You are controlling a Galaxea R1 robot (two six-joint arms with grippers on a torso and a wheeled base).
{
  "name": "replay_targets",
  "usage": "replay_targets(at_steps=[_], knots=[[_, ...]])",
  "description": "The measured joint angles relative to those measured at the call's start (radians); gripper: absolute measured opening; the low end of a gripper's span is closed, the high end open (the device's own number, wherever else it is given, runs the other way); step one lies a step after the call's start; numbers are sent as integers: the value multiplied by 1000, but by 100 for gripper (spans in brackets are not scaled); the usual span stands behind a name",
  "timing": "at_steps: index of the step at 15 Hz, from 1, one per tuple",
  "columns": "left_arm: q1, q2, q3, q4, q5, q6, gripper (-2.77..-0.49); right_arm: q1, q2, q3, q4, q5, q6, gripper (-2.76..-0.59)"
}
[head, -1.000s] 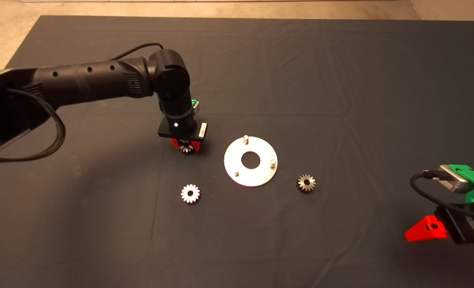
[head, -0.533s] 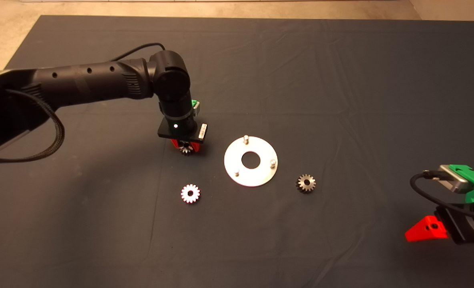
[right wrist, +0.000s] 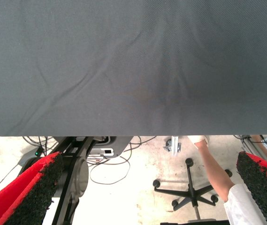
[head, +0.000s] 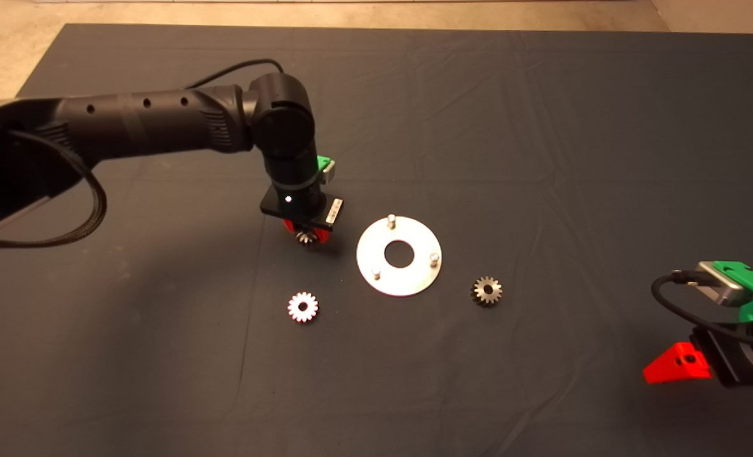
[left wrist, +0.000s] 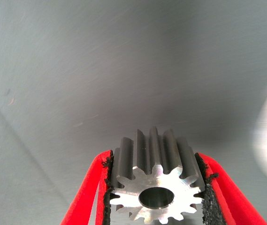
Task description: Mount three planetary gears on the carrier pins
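Left pincer (head: pixel 306 236) closed on gear (left wrist: pixel 156 187) by teeth only; risk of tilting and jamming on pin (head: pixel 390 219).

No text, label, brand, number or sign can be read anywhere in these views, whether on the worktop (head: pixel 541 127), the gears, the silver plate (head: pixel 399 276) or the arms.
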Motion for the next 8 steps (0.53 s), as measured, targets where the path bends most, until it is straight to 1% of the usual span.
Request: replay_targets(at_steps=[3, 4, 5, 6, 7, 8], knots=[[-12, 87, 11, -1, -1, 2, -230, 0, 0, 0, 0, 0, 0, -60], [-22, 108, 16, -4, -2, 15, -230, 0, 0, 0, 0, 0, 0, -60], [-38, 120, 19, -6, -6, 24, -230, 0, 0, 0, 0, 0, 0, -60], [-53, 122, 21, -5, -8, 44, -230, 0, 0, 0, 0, -1, 0, -60], [-61, 120, 20, -5, -7, 58, -230, 0, 0, 0, 0, -1, 0, -60], [-60, 115, 20, -5, 0, 71, -230, 0, 0, 0, 0, -1, 0, -60]])
